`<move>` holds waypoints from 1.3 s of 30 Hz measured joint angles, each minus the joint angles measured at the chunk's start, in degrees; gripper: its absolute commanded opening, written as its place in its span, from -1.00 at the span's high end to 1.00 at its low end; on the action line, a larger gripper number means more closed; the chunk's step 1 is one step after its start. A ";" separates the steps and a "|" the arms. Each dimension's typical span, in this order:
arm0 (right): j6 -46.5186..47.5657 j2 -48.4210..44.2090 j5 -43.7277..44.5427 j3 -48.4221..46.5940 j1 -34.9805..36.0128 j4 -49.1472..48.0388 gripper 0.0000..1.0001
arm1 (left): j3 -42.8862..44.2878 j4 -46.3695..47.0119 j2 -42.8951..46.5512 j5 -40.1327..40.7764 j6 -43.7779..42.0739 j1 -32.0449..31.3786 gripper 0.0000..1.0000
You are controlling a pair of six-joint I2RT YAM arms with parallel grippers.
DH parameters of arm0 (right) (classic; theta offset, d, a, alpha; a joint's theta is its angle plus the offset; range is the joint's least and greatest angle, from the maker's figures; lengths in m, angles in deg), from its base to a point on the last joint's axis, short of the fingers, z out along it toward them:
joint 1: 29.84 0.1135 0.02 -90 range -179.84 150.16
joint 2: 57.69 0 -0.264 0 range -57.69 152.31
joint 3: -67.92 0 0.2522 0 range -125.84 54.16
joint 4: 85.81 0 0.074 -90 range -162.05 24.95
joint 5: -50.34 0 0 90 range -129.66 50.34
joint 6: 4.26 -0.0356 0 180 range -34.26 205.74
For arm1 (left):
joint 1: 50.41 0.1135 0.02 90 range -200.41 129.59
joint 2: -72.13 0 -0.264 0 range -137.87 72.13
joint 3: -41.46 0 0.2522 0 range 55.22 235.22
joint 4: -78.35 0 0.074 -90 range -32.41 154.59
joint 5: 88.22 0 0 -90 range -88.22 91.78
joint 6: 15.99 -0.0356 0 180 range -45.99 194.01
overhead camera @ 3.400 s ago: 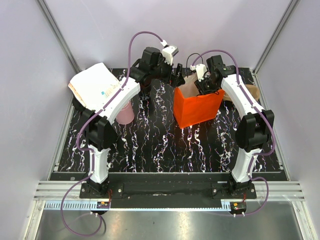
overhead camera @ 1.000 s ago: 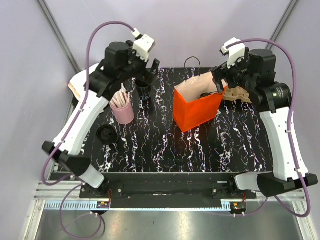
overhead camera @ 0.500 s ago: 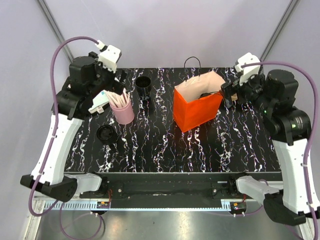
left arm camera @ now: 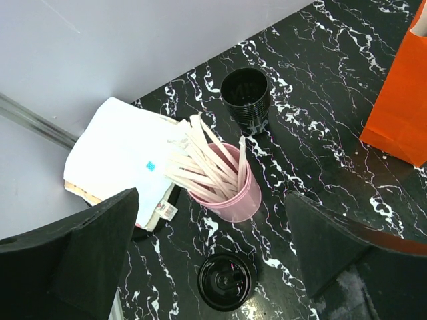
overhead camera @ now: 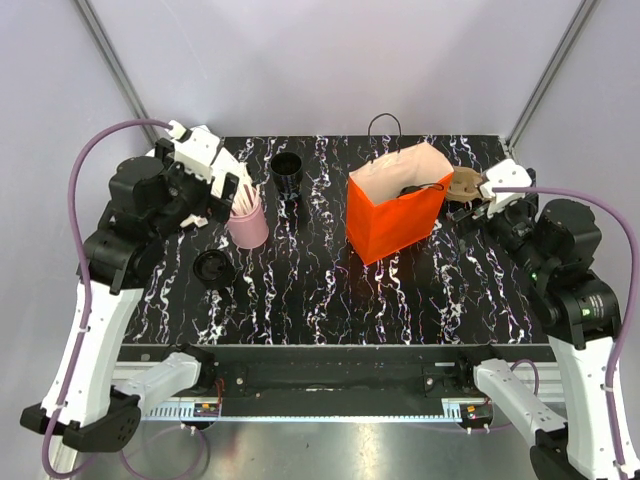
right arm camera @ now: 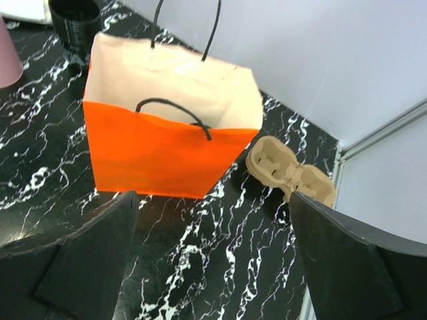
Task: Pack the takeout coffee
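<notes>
The takeout coffee shows in none of the views. The orange paper bag (overhead camera: 395,220) (right arm camera: 153,153) stands upright and open at the back centre, and I see its pale inner walls and something dark inside. My left gripper (overhead camera: 208,195) (left arm camera: 210,223) hangs open high above the pink cup (overhead camera: 247,222) (left arm camera: 227,193) and a loose black lid (overhead camera: 213,268) (left arm camera: 225,281), holding nothing. To the right of the bag my right gripper (overhead camera: 480,205) (right arm camera: 213,220) is raised, open and empty.
A lidless black cup (overhead camera: 287,172) (left arm camera: 245,97) stands at the back, left of the bag. The pink cup holds wooden sticks. A brown pulp cup carrier (overhead camera: 463,183) (right arm camera: 290,173) lies behind the bag's right corner. A white paper stack (left arm camera: 120,160) sits at the far left.
Both arms have drawn back from the bag and cup area, outward, rising as they went. The left gripper stayed open and the right one opened. Nothing on the table moved.
</notes>
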 measured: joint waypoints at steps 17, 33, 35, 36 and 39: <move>-8.57 9.68 14.14 3.98 -2.64 -16.00 -0.97 | 1.20 -2.27 -7.82 -3.10 0.87 0.68 -0.98; -20.09 34.75 -3.50 -7.30 -16.96 -20.79 -0.40 | -3.52 -2.03 -3.19 -4.33 1.18 0.68 -0.98; -20.94 36.70 -6.69 -7.63 -16.92 -20.74 -0.30 | -3.96 -2.03 -3.28 -4.33 1.22 0.68 -0.98; -21.64 37.64 -8.90 -7.63 -16.92 -20.55 -0.29 | -4.07 -2.19 -3.37 -4.33 1.29 0.68 -0.98; -22.88 39.17 -12.31 -7.63 -16.92 -20.33 -0.23 | -4.07 -2.12 -3.82 -4.33 1.60 0.68 -0.98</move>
